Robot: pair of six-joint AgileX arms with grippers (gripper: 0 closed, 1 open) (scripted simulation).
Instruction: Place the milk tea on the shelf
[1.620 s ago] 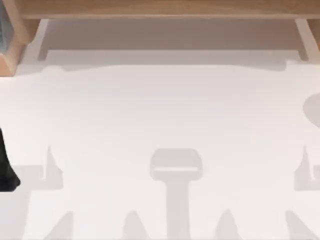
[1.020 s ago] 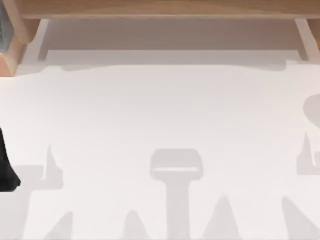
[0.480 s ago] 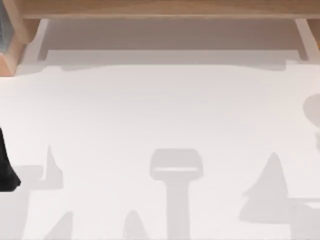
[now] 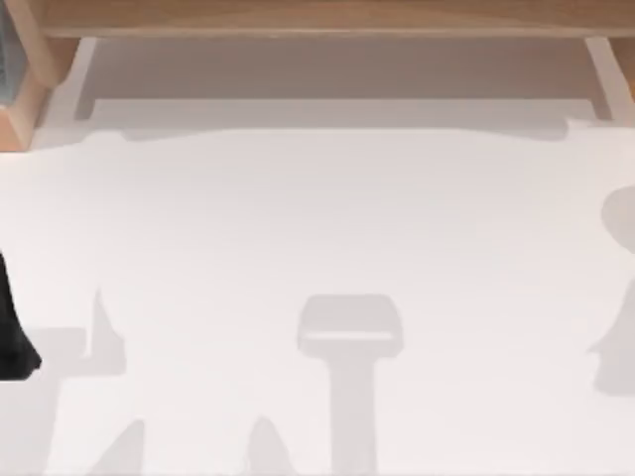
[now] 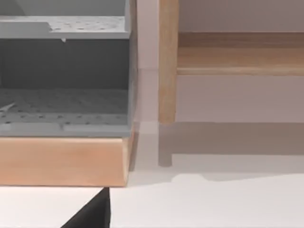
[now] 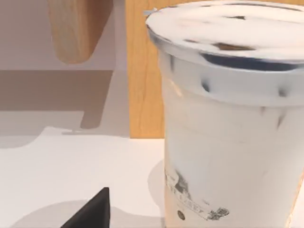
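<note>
The milk tea (image 6: 228, 133) is a whitish lidded cup with a small printed label. It stands upright on the white table, very close in the right wrist view, and a wooden post (image 6: 142, 71) rises right behind it. A dark tip of my right gripper (image 6: 92, 211) shows to the left of the cup, apart from it. The shelf (image 4: 317, 18) spans the far edge of the table in the top view, with pale uprights at both ends. Its plank (image 5: 237, 59) also appears in the left wrist view. My left arm (image 4: 12, 332) rests parked at the table's left edge.
A grey perforated rack (image 5: 61, 76) on a wooden base (image 5: 61, 159) stands beside the shelf's left post (image 5: 167, 61). Arm shadows fall on the white table (image 4: 317, 218) along its near edge and at the right edge.
The right arm's shadow has slid from the near middle-right of the table out to the right edge. The left arm has not moved.
</note>
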